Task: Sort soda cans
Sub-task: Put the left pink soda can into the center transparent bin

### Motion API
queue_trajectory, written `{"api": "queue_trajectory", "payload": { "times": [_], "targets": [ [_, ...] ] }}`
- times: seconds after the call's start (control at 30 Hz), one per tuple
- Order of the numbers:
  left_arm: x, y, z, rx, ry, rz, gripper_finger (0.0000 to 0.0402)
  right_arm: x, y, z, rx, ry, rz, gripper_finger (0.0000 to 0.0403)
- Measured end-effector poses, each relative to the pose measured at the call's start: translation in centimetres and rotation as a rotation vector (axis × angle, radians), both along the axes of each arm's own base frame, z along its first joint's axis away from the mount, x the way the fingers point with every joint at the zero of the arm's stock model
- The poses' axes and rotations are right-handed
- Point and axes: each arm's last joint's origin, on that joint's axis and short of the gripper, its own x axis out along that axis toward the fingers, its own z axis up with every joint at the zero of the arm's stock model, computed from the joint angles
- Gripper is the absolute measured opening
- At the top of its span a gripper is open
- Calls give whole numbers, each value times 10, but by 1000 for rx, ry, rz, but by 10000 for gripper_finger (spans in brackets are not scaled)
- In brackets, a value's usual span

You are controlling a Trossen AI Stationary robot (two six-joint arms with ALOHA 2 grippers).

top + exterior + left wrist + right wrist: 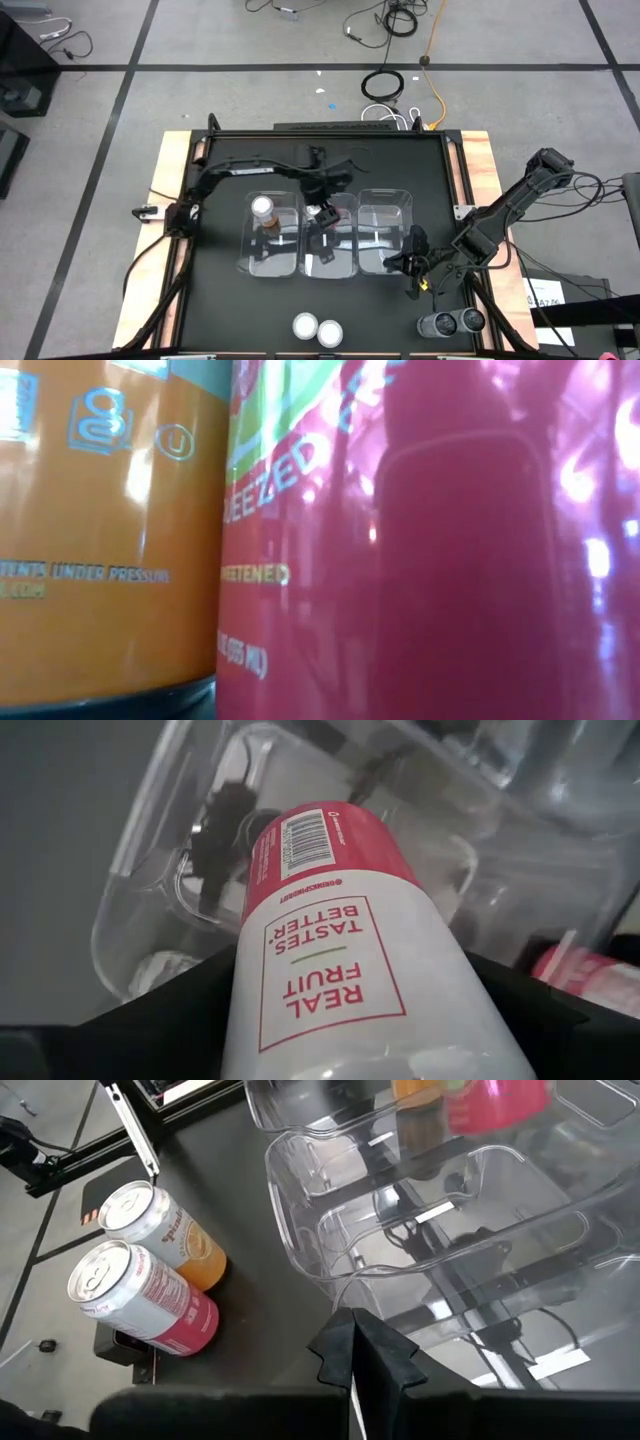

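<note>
My left gripper [322,215] hangs over the middle clear bin [335,268], shut on a red and white soda can [330,910]. An orange can [262,208] stands upright in the left bin [250,262]. An orange can [165,1230] and a red can [150,1300] stand side by side at the table's near edge; they fill the low view, orange can [100,530] beside red can [420,560]. Two dark grey cans [452,322] stand at the near right. My right gripper [352,1350] waits shut by the right bin's [385,205] near right corner. My left gripper pinches the red can by its white-labelled side [330,990] between its two fingers [170,1010], one on each side. The fingers slant steeply down from above. The can runs along them, barcode end [310,840] pointing down into the bin, lifted clear and tilted.
The three clear bins stand in a row across the middle of the black table [220,320]. A black frame [330,135] runs along the far edge. Cables trail at the right edge [440,275]. Bare black surface lies between the bins and the near cans.
</note>
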Motion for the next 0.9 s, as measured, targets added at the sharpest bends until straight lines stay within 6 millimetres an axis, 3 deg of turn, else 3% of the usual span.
{"api": "queue_trajectory", "payload": {
  "times": [0.47,0.9],
  "targets": [
    [9,3,-45,55,228,53,325,0,0,0,14,4,-8,0],
    [12,3,-49,65,218,56,325,0,0,0,11,6,-6,0]
  ]
}}
